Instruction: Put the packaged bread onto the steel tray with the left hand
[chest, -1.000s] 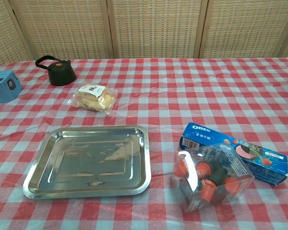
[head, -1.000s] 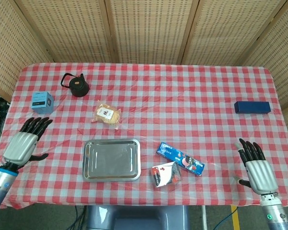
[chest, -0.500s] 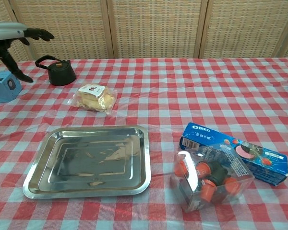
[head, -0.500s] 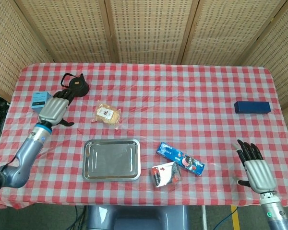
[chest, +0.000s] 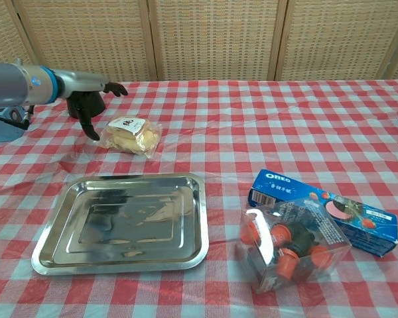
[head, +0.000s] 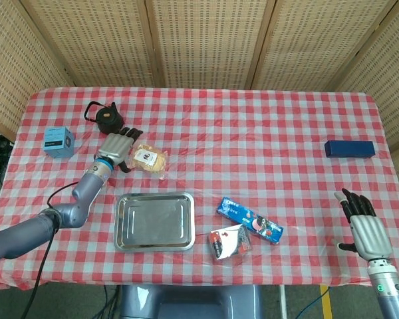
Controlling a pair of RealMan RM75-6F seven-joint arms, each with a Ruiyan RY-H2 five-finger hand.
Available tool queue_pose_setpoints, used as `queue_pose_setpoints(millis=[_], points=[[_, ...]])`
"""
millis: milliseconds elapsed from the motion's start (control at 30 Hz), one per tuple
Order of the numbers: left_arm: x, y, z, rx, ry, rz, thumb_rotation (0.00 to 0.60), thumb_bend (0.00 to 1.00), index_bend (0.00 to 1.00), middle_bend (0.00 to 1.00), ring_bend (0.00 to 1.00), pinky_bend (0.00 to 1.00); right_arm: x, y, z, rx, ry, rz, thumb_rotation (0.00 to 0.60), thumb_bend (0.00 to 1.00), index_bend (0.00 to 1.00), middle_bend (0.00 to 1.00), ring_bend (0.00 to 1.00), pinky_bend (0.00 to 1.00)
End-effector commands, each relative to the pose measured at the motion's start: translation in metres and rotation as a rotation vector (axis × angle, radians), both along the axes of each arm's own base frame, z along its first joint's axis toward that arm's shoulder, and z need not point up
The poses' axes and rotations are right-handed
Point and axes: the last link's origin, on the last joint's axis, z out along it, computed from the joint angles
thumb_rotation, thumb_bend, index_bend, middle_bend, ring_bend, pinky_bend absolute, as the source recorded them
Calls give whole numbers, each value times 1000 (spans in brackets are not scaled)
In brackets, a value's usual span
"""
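Packaged bread [head: 149,159] on surface, left of centre, above steel tray [head: 154,220]. Left hand [head: 116,150] just beside it, fingers [chest: 91,126] spread, holding nothing. Right hand [head: 366,230] lower right, fingers apart, empty. Bread likely light, soft, wrapper slippery; grip across loaf gently.

black kettle [head: 106,118] far left | light blue box [head: 58,141] | oreo box [chest: 322,209] beside clear snack pack [chest: 292,248] | dark blue box [head: 349,148]
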Motion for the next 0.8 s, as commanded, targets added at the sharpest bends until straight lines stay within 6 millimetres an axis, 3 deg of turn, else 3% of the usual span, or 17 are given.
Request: queue_pose_setpoints(millis=[33, 233, 433, 533, 600, 667, 800], points=[[5, 1, -12, -21, 12, -4, 600, 85, 0, 0, 0, 107, -2, -1, 1, -1, -1, -9, 600, 61, 0, 0, 0, 0], [12, 6, -31, -32, 10, -2, 600, 97, 18, 0, 0, 109, -4, -2, 6, -16, -15, -12, 600, 60, 5, 0, 0, 0], [14, 5, -44, -38, 29, -22, 600, 230, 140, 18, 15, 172, -5, -3, 11, -33, -31, -16, 600, 61, 12, 0, 0, 0], [16, 3, -51, -30, 18, -30, 600, 414, 296, 163, 146, 332, -4, -2, 15, -49, -39, -9, 600, 61, 17, 0, 0, 0], [18, 1, -54, -5, 7, -44, 600, 536, 462, 305, 269, 422, -4, -2, 17, -55, -43, -7, 600, 60, 24, 0, 0, 0], [20, 0, -53, 22, -3, -66, 600, 563, 519, 354, 308, 439, -5, -1, 19, -61, -47, -8, 600, 60, 29, 0, 0, 0], [28, -2, -41, 74, -88, -96, 600, 563, 525, 360, 312, 439, -5, 1, 23, -73, -52, -5, 600, 61, 31, 0, 0, 0]])
